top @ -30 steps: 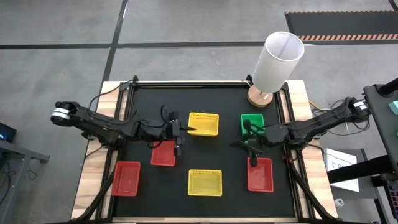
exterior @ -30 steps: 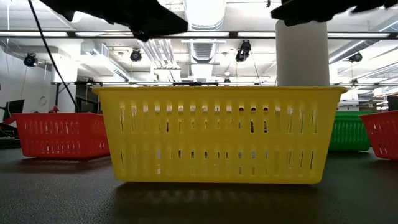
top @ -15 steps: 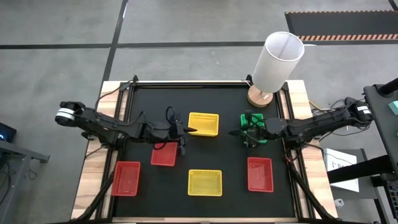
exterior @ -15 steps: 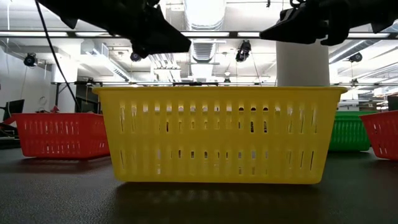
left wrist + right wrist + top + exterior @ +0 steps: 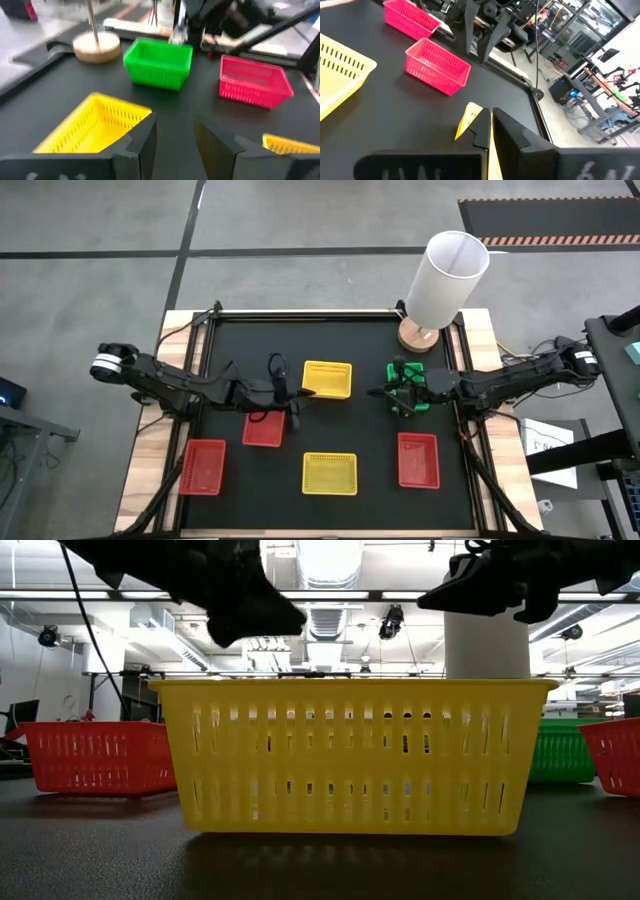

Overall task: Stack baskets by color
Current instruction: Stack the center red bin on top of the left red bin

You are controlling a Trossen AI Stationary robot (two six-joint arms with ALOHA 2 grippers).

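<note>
High view shows six separate basket spots on the black table (image 5: pixel 230 345). A yellow basket (image 5: pixel 327 379) sits toward the far middle, and a second yellow basket (image 5: pixel 330 472) at the near middle. The green basket (image 5: pixel 406 378) stands far right, near a tall white cylinder (image 5: pixel 444 280) on its round wooden base. A red basket (image 5: pixel 202 466) lies near left, a second red basket (image 5: pixel 264 429) a little farther in, and a third red basket (image 5: pixel 418 459) near right. Whether any of them is already a stack of several I cannot tell.

All are shallow rectangular tubs of slotted plastic mesh with a rolled rim. I judge them light, fairly stiff but springy in the walls, and smooth enough to slide on the mat. A pinch over one rim wall, one finger inside and one outside, looks the surest hold.

The left gripper (image 5: pixel 293 392) hovers just beside the far yellow basket, its fingers parted and grasping nothing. The right gripper (image 5: pixel 397 394) hangs over the green basket, clenched with nothing visibly between its fingers.
</note>
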